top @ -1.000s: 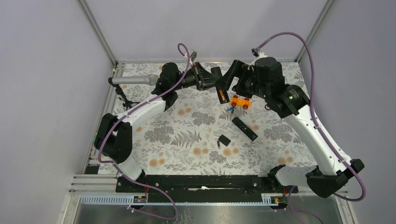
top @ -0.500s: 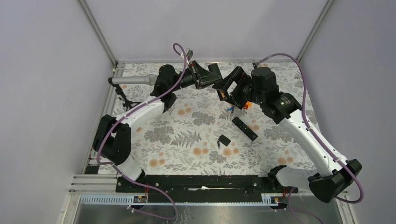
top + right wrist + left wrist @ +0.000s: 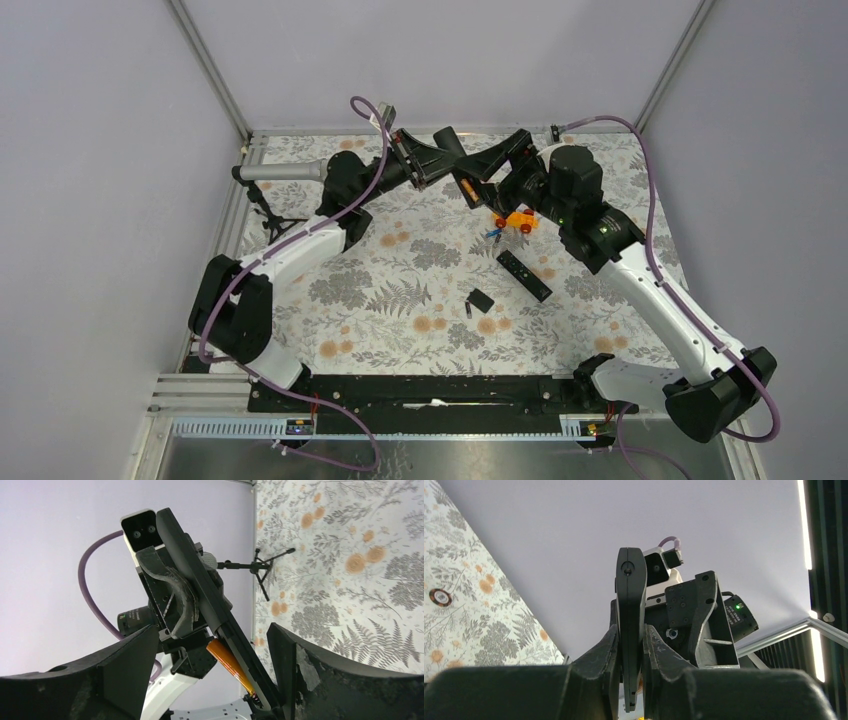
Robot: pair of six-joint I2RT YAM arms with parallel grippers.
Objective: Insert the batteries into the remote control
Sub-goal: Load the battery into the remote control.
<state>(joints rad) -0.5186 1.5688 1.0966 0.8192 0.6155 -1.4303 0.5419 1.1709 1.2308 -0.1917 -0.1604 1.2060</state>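
My left gripper (image 3: 452, 160) is shut on the remote control (image 3: 464, 180) and holds it in the air over the back of the table. In the left wrist view the remote control (image 3: 631, 605) stands edge-on between the pads. An orange battery (image 3: 231, 666) lies in the bay at its lower end, also showing from above as the orange battery (image 3: 467, 189). My right gripper (image 3: 212, 635) is open, its fingers either side of the remote control (image 3: 197, 587) without touching it. A blue battery (image 3: 493, 234) lies on the cloth, and a small dark cell (image 3: 468, 312) lies by the black cover (image 3: 481, 299).
An orange toy car (image 3: 517, 220) with red wheels sits under the right wrist. A second black remote (image 3: 524, 275) lies button face up mid-table. A microphone on a small tripod (image 3: 285, 172) stands at the back left. Grey walls enclose the flowered cloth (image 3: 380, 290).
The right gripper has mainly turned, and its open fingers flank the held remote. The left gripper has turned and drawn the remote slightly left.
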